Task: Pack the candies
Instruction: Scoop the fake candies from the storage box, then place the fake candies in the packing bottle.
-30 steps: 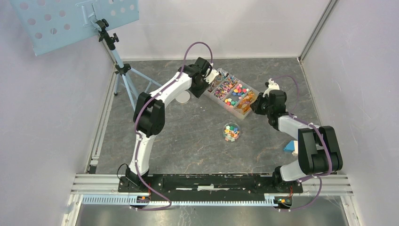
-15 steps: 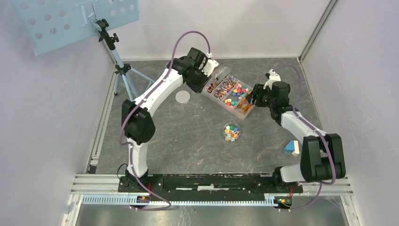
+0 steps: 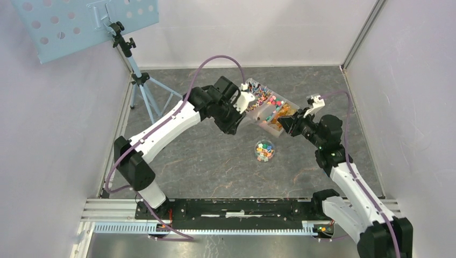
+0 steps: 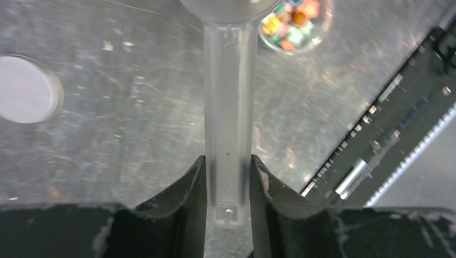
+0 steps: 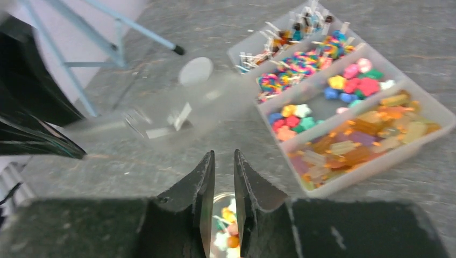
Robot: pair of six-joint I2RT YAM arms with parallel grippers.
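Observation:
The candies lie sorted in a clear divided tray (image 3: pixel 263 124), also in the right wrist view (image 5: pixel 344 183): amber wrapped ones (image 5: pixel 355 142) and pink, green and yellow ones (image 5: pixel 352 80). A small clear jar (image 3: pixel 264 150) holds mixed candies on the table; it also shows in the left wrist view (image 4: pixel 294 24). My left gripper (image 3: pixel 248 100) (image 4: pixel 228 161) is shut on the handle of a clear plastic scoop (image 4: pixel 228 97), held above the table beside the tray's left end. My right gripper (image 3: pixel 285 121) (image 5: pixel 221 156) hovers by the tray's near right corner, jaws nearly together and empty.
A grey round lid disc (image 4: pixel 27 88) (image 5: pixel 196 70) lies left of the tray, hidden under my left arm in the top view. A tripod stand (image 3: pixel 141 80) with a blue perforated panel (image 3: pixel 80 21) is at the back left. The black rail (image 3: pixel 242 207) runs along the near edge.
My left arm has swung the scoop from the tray's far left corner toward the near side. My right arm has stretched out and risen; its gripper stays by the tray's right end.

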